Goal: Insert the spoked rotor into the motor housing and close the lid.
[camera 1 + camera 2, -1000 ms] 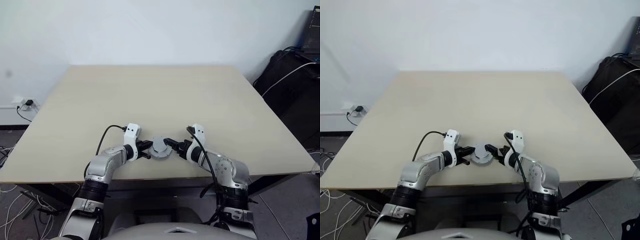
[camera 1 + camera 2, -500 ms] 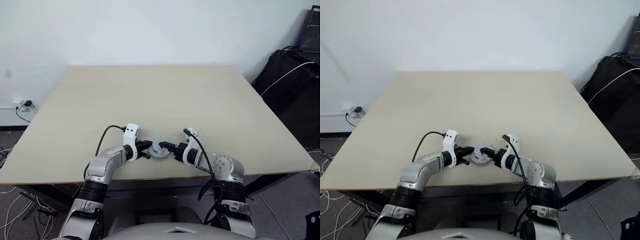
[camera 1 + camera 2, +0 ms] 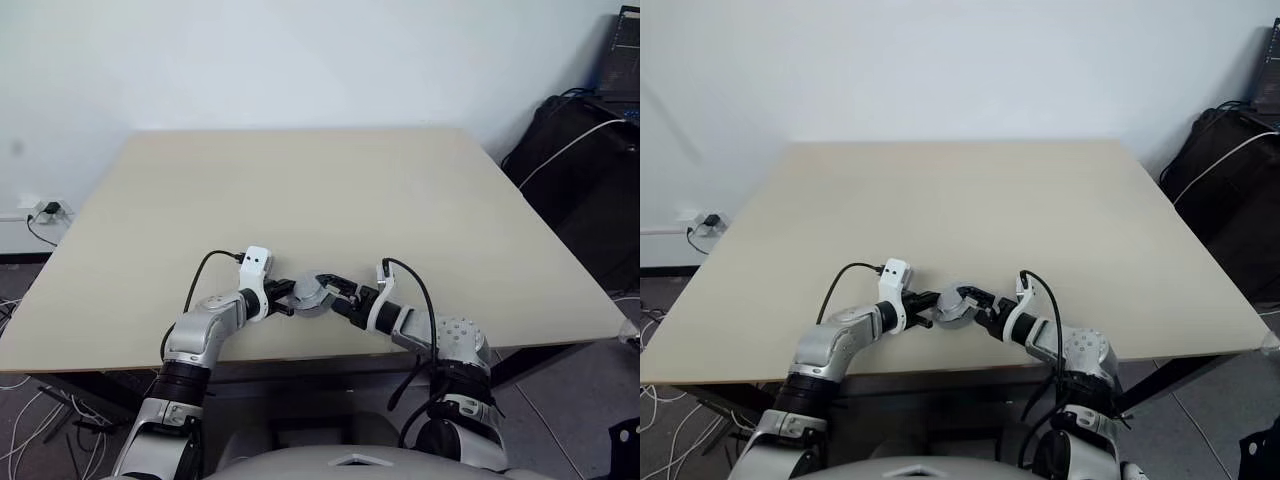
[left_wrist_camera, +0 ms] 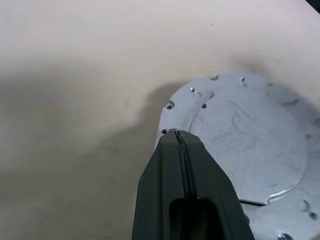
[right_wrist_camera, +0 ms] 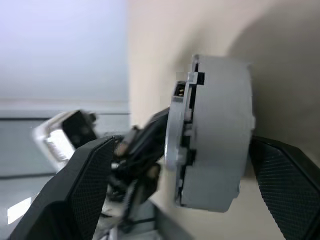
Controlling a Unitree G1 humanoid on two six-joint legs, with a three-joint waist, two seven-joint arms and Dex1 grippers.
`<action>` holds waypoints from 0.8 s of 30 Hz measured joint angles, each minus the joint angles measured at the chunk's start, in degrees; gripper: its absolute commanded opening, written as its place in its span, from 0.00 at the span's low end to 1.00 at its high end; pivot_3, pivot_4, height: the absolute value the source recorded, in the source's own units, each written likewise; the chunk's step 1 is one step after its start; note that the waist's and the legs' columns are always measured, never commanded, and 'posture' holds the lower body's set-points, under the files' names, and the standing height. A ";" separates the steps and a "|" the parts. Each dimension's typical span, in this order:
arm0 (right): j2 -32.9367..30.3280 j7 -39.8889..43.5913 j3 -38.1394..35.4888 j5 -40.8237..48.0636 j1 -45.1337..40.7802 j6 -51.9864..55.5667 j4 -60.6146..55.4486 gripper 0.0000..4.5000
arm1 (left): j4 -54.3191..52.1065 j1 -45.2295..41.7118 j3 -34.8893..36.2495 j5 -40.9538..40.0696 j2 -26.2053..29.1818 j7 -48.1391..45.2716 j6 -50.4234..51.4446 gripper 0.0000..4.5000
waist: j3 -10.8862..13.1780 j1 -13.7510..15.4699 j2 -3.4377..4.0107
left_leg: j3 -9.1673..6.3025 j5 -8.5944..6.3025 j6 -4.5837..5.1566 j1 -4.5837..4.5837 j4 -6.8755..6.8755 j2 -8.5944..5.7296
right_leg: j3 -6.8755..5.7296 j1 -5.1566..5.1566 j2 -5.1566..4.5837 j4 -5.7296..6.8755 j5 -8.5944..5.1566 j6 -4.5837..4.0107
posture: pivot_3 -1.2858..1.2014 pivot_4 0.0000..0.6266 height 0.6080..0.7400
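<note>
The left gripper's (image 4: 176, 137) two black fingers are pressed flat together, their tips resting against the rim of a grey metal face. That face belongs to the lid (image 4: 250, 140), smooth and pale with small screw holes round its edge. The right gripper (image 5: 185, 165) stands with its fingers (image 5: 82, 185) spread wide, one on each side of the assembled motor; in the right wrist view the round grey body is seen edge-on between them, with a seam and a dark notch where lid meets housing (image 5: 220, 135). Whether the pads actually press on it I cannot tell.

From the head camera, both arms are bent in toward each other near the front edge of the table (image 3: 300, 190). The left forearm comes in from the left, pointing right and a little up; the right forearm comes from the right, its wrist rolled so the white camera block sits on top. The motor (image 3: 311, 293) sits between the two grippers (image 3: 283, 297) (image 3: 337, 293), its round face up.

The rotor is hidden inside the closed body. The windings cannot be made out. Black cables loop over both wrists.
</note>
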 measured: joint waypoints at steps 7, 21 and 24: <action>-0.29 -0.75 3.92 -1.03 0.13 -0.50 -0.15 0.86 | 0.00 0.07 0.00 0.00 -0.03 0.00 0.00 0.00 | 0.01 -0.03 0.01 | 0.01 -0.01 0.01 -0.02 0.00 -0.01 | 0.00 -0.02 -0.01 -0.01 0.02 0.04 | 0.52 0.00 1.00; -1.26 -3.35 5.75 -1.17 2.89 -1.18 -2.84 0.46 | -0.17 0.53 -0.16 0.01 -0.60 0.03 -0.25 0.00 | -0.02 0.62 0.06 | 0.00 -0.02 0.03 0.00 0.00 -0.05 | 0.00 0.03 -0.04 -0.03 0.02 0.04 | 0.52 0.00 1.00; -0.25 -4.87 4.47 -0.29 3.12 -1.76 -2.85 0.46 | -0.17 0.59 -0.21 0.02 -0.66 0.03 -0.25 0.00 | -0.02 0.66 0.06 | 0.00 -0.02 0.03 0.02 0.00 -0.05 | 0.01 0.04 -0.04 -0.03 -0.06 -0.09 | 0.52 0.00 1.00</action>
